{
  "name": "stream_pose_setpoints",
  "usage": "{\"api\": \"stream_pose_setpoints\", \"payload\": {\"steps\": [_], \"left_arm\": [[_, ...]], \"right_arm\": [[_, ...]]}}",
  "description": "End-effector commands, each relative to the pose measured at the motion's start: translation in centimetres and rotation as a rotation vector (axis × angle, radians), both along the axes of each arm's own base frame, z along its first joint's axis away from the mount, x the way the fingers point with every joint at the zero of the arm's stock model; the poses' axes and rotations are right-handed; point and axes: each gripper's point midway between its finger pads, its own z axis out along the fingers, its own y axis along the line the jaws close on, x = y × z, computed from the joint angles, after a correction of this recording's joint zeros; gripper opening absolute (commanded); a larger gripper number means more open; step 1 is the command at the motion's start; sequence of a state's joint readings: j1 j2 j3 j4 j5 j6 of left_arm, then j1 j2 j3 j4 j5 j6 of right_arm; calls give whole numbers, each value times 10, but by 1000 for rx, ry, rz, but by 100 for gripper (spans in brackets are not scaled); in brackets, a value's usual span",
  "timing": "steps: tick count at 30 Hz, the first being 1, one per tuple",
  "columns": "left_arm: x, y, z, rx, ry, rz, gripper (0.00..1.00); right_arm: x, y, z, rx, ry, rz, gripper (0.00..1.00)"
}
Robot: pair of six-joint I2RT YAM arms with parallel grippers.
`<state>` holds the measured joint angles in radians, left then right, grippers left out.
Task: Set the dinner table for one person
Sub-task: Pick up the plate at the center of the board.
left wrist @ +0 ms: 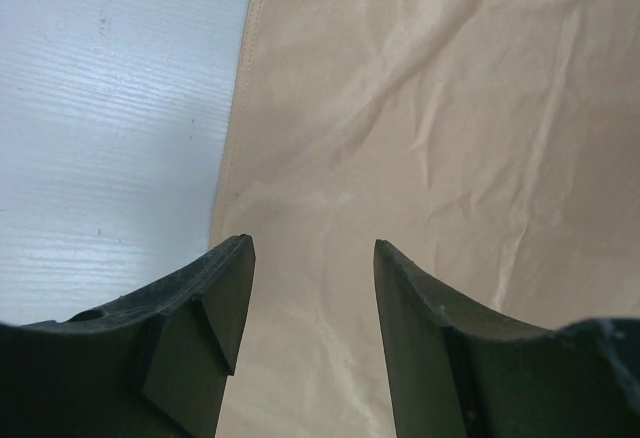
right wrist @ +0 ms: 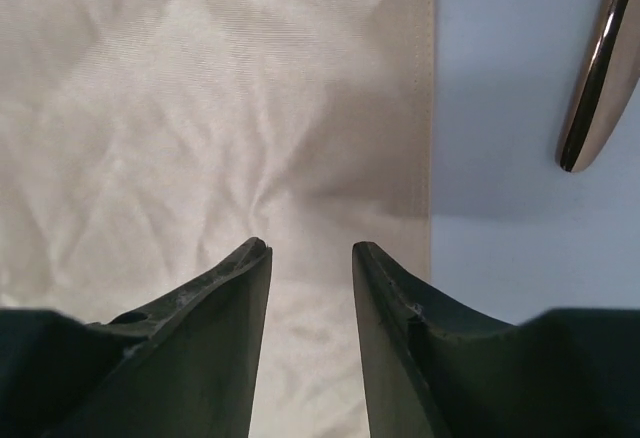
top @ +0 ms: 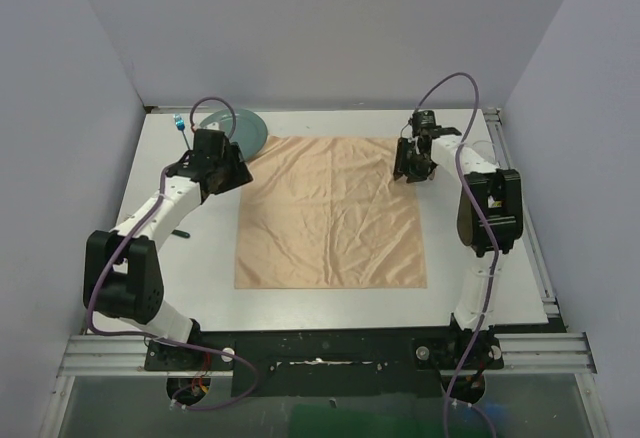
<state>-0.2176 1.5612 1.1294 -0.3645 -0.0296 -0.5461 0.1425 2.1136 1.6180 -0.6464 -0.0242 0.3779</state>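
The dinner table (top: 200,288) is a white top with a peach-orange cloth (top: 330,213) spread flat on its middle. My left gripper (top: 236,172) hovers at the cloth's far left corner, open, with nothing between its fingers. In the left wrist view the gripper (left wrist: 312,248) hangs over the cloth (left wrist: 430,108) just inside its left hem, beside bare table (left wrist: 110,108). My right gripper (top: 412,166) is above the cloth's far right corner. In the right wrist view it (right wrist: 310,248) stands open and empty over the cloth (right wrist: 200,88) near the right hem.
A teal plate (top: 234,128) lies at the back left, partly behind the left gripper, with a small blue item (top: 178,123) beside it. A shiny metal utensil handle (right wrist: 598,68) lies on the table right of the cloth. A small dark object (top: 180,231) lies at the left.
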Motion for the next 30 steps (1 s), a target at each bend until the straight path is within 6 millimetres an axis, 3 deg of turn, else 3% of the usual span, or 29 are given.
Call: {"api": "stream_pose_setpoints", "payload": {"steps": [1, 5, 8, 12, 16, 20, 25, 30], "left_arm": [[11, 7, 45, -49, -137, 41, 50], [19, 28, 71, -70, -226, 140, 49], [26, 54, 88, -127, -315, 255, 49], [43, 90, 96, -391, -411, 321, 48], [64, 100, 88, -734, -413, 194, 48], [80, 106, 80, -997, -431, 143, 47], [104, 116, 48, -1048, -422, 169, 46], [125, 132, 20, -975, -411, 229, 46]], "right_arm": [[16, 22, 114, 157, -269, 55, 40], [22, 43, 179, 335, -446, 116, 43], [29, 65, 205, 535, -528, 200, 43], [33, 98, 190, 813, -444, 333, 38], [35, 130, 166, 1052, -357, 419, 33], [44, 148, 157, 1177, -368, 442, 32], [61, 164, 153, 1230, -369, 456, 32], [72, 184, 141, 1234, -338, 486, 32]]}}
